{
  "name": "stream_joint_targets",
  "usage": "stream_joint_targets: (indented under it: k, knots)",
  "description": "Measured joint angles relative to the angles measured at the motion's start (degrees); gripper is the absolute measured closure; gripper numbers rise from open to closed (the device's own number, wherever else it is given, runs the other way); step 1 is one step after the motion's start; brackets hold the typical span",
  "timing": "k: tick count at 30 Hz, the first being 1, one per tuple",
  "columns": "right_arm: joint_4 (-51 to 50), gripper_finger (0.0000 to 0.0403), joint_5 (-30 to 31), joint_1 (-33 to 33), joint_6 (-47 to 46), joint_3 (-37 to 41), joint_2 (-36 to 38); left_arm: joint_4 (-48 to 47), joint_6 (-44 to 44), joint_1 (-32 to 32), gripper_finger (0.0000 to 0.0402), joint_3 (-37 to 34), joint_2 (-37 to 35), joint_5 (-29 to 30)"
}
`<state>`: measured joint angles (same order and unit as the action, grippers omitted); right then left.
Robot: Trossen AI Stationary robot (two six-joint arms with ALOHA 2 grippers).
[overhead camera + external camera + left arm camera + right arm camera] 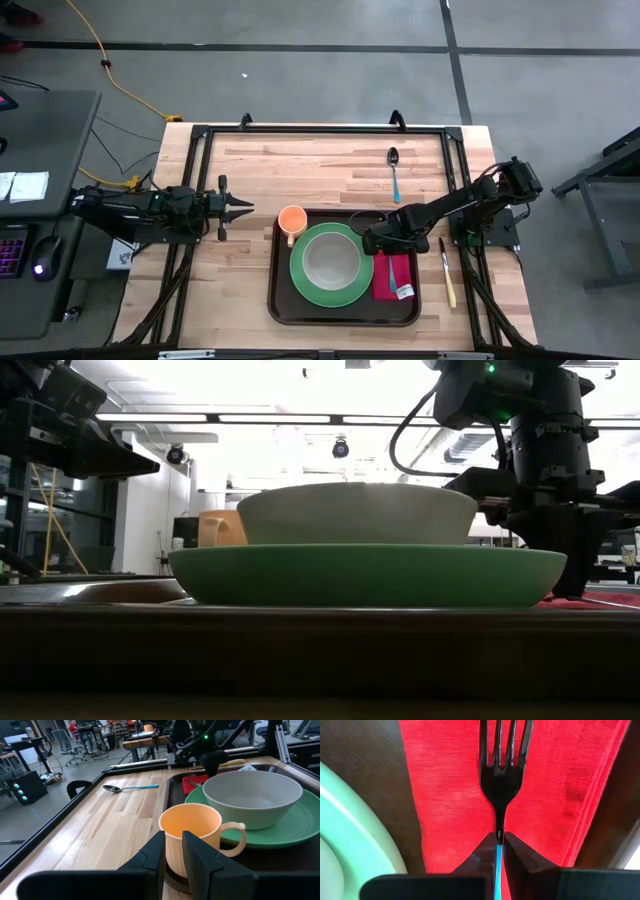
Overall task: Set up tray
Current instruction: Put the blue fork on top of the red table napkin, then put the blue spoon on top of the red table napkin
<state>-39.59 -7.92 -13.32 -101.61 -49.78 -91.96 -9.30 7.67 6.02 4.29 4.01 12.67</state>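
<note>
The dark brown tray (280, 300) lies at the table's near middle. On it stand a green plate (300, 285) with a pale bowl (330, 262), an orange cup (292, 221) at its far left corner, and a red napkin (392, 278) on its right side. My right gripper (498, 846) is over the napkin (450, 795), shut on a fork (502, 765) with dark tines and a blue handle. My left gripper (243, 208) is partly open and empty, left of the cup (192, 832). My right gripper pinches the fork's thin neck (498, 827), just behind the tines, between its two fingertips (485, 851). The fingers come from above, pointing down (560, 565). The fork runs along the napkin's length, tines ahead of the fingers. Whether it rests on the napkin I cannot tell.
A spoon with a blue handle (394, 170) lies on the bare wood beyond the tray. A pale-handled knife (447, 272) lies on the table right of the tray. Black frame rails (320, 130) run round the table's edges.
</note>
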Motion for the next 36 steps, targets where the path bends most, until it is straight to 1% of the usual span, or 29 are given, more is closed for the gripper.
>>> stream_joint_targets:
  k: [12, 23, 26, 31, 36]
  knots:
    - [0.05, 0.0391, -3.94, 0.02, 0.05, 0.00, 1.36, 0.00, -0.01, -0.02, 0.0305, 0.00, -0.02, 0.07]
    - [-1.07, 0.0391, -3.69, 0.02, -0.39, 0.00, 7.09, -0.01, -0.01, -0.02, 0.0305, 0.00, -0.01, 0.06]
    - [-2.58, 0.0391, -1.11, 0.02, -0.40, 0.00, 10.05, -0.02, -0.01, -0.02, 0.0305, 0.00, -0.01, 0.04]
    - [-6.50, 0.0391, 6.79, 0.33, -0.30, 0.00, 16.09, -0.02, -0.03, 0.00, 0.0305, 0.00, -0.02, 0.04]
    - [-11.18, 0.0391, 14.07, 2.91, 2.75, -0.02, 21.46, -0.01, -0.05, -0.01, 0.0305, 0.00, -0.01, 0.04]
